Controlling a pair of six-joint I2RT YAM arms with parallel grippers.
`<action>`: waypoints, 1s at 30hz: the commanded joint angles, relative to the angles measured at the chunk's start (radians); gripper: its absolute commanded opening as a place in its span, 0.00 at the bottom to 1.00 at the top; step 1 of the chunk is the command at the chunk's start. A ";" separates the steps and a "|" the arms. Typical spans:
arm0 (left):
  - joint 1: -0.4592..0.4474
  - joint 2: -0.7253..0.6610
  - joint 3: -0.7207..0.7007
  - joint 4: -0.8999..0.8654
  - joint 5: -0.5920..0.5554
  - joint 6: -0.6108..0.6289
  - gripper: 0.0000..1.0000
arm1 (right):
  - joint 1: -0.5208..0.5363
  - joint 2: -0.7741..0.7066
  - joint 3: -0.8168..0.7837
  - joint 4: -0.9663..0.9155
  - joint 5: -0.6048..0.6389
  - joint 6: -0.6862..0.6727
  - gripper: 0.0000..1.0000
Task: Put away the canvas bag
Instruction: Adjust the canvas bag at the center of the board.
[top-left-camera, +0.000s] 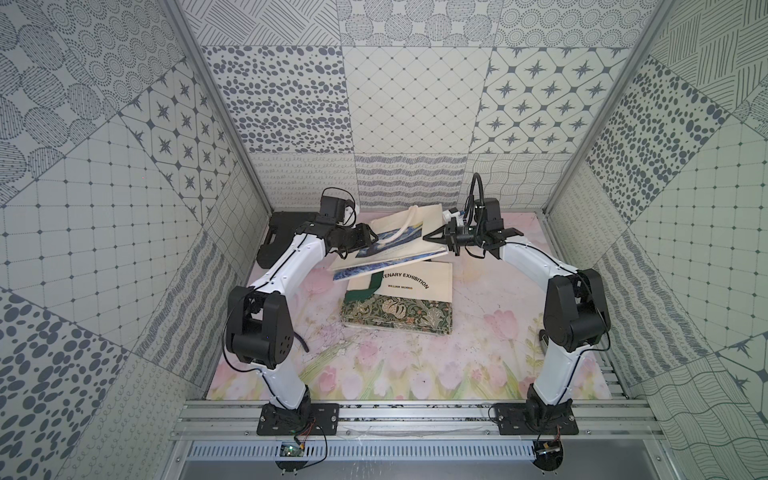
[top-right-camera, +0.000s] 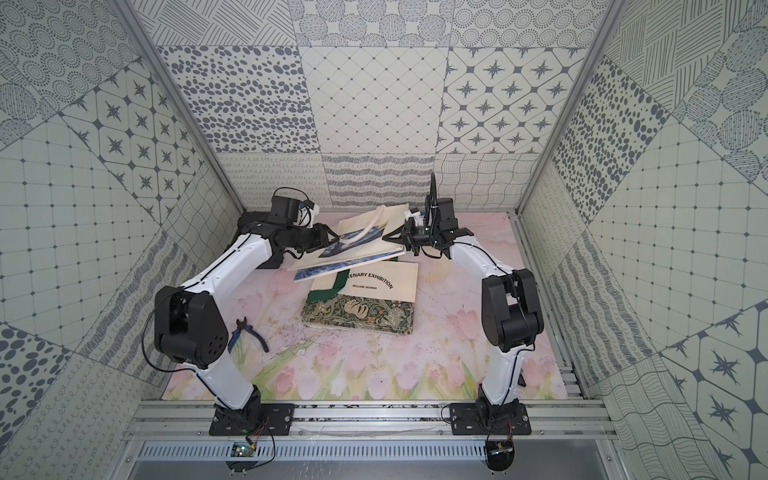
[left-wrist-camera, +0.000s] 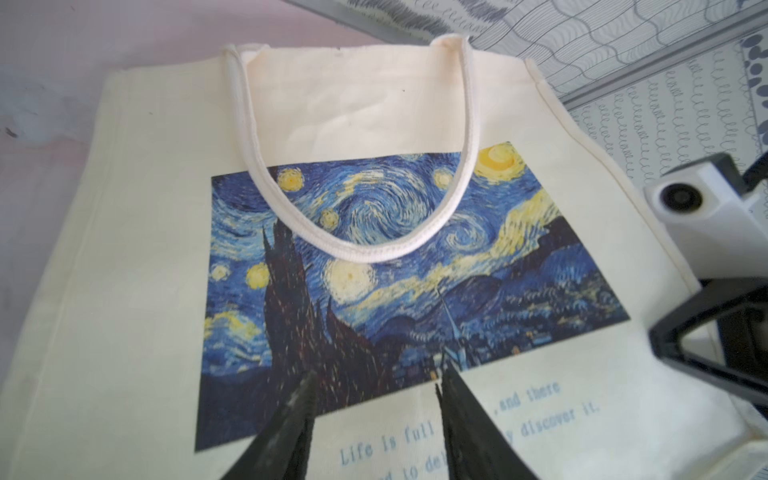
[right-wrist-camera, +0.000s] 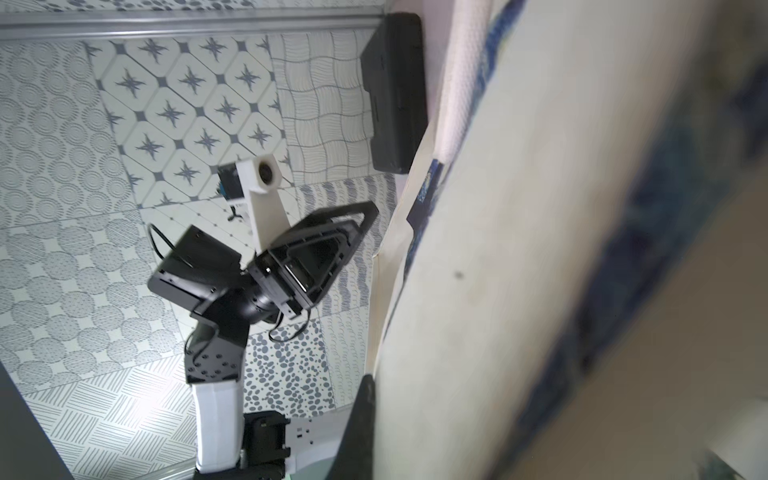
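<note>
Grip on Starry Night canvas bag (top-left-camera: 415, 226): my right gripper (top-left-camera: 430, 237) pinched tight on its edge, I think to keep fold while bag is lifted, tilted. My left gripper (left-wrist-camera: 380, 370) half open over print, holds nothing. William Morris bag (top-left-camera: 411, 291) lies below jaws, maybe in way. Black case (top-left-camera: 276, 237) behind left jaws. Pliers (top-right-camera: 249, 332) well apart.

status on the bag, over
Left gripper open over starry bag. Right gripper shut on its edge, bag tilted. Morris bag partly beneath.
</note>
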 joint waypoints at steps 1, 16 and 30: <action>0.019 -0.074 0.027 -0.130 -0.082 0.084 0.50 | 0.025 -0.002 0.134 0.078 0.009 0.024 0.00; 0.039 -0.145 -0.033 -0.122 -0.091 0.078 0.50 | 0.052 0.036 0.333 0.351 -0.102 0.162 0.00; 0.064 -0.189 -0.067 -0.135 -0.088 0.092 0.49 | 0.114 0.300 0.753 0.286 -0.172 0.223 0.00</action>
